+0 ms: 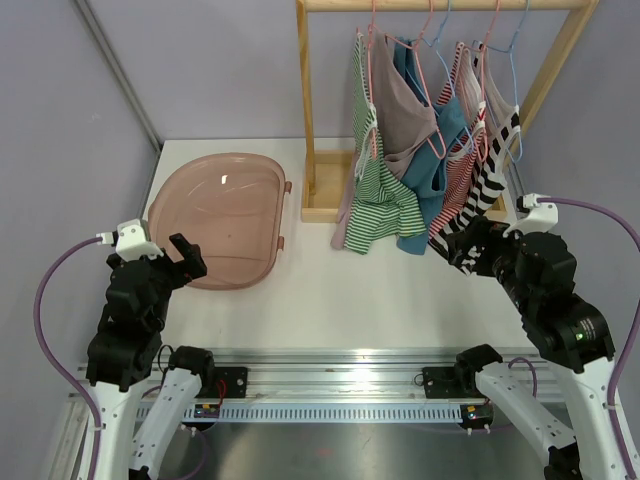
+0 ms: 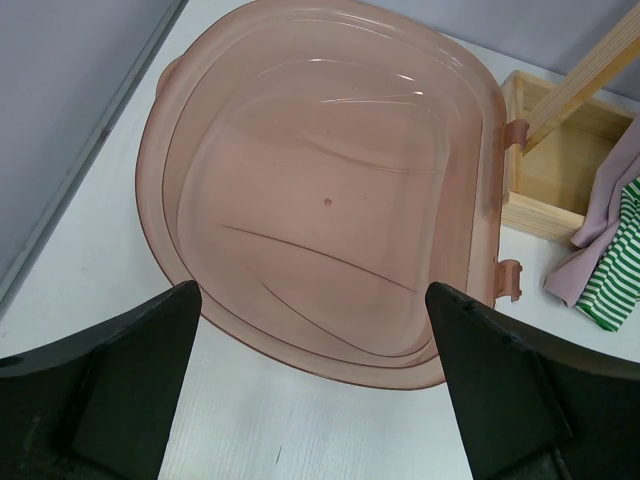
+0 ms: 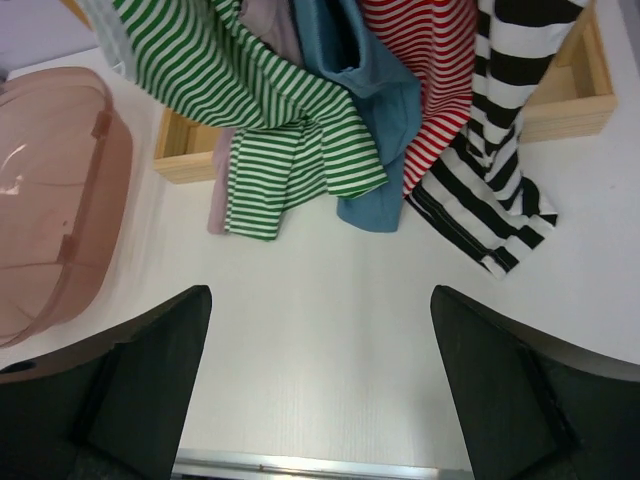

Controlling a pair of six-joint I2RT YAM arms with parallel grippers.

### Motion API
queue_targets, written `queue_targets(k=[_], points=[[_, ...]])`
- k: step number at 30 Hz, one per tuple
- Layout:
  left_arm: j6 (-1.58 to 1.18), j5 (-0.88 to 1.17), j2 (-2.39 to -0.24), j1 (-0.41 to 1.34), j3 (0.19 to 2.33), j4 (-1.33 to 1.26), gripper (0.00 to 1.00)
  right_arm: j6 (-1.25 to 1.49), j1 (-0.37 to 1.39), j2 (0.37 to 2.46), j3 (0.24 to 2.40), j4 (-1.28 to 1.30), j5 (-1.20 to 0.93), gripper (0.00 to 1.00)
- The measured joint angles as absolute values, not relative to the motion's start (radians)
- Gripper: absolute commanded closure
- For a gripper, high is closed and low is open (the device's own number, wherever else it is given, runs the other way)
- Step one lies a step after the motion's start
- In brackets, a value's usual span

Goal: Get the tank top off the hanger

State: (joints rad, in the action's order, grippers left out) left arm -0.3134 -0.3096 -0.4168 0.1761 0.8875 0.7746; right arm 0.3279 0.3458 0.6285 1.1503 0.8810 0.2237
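My right claw [image 3: 320,300] is spread wide and grasping nothing, hovering over bare worktop [image 3: 330,390] toward the right edge. Just beyond its fingertips lie the trailing hems of the garments. The black-and-white striped top [image 3: 500,150] is nearest, with the red striped one [image 3: 430,80], the blue one [image 3: 375,110] and the green striped one [image 3: 290,150] running off to the left. All of them hang on thin hangers [image 1: 437,142] from the wooden rack [image 1: 305,100] at the far edge, right of centre. I can't tell for certain which one is the tank top meant, but the striped black-and-white piece is the one within reach.

My left claw [image 2: 310,300] is also released and empty, parked near the left edge over the pink tub [image 2: 330,200].

What worries me is the crowding. The fabrics overlap and touch, so a pinch at the hems could easily catch two garments at once. A straight pull toward me would probably drag the hanger along the rail or off it, since the straps sit over the hanger's shoulders. A hard tug could also rock the light rack. I judge the strap needs to be lifted off the hanger rather than yanked.
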Motion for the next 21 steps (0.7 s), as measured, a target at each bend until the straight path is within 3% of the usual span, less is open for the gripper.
queue_targets(k=[7,12,21], points=[[-0.315,-0.31,-0.417,0.176,0.888,0.775,0.01,0.336,0.347,0.664,1.227,0.834,-0.004,0.01],[-0.315,-0.31,-0.417,0.176,0.888,0.775,0.01,0.356,0.347,0.849,1.444,0.758,-0.163,0.01],[-0.321,-0.31,-0.417,0.176,0.879,0.772,0.01,0.322,0.347,1.297,1.892,0.749,-0.169,0.22]])
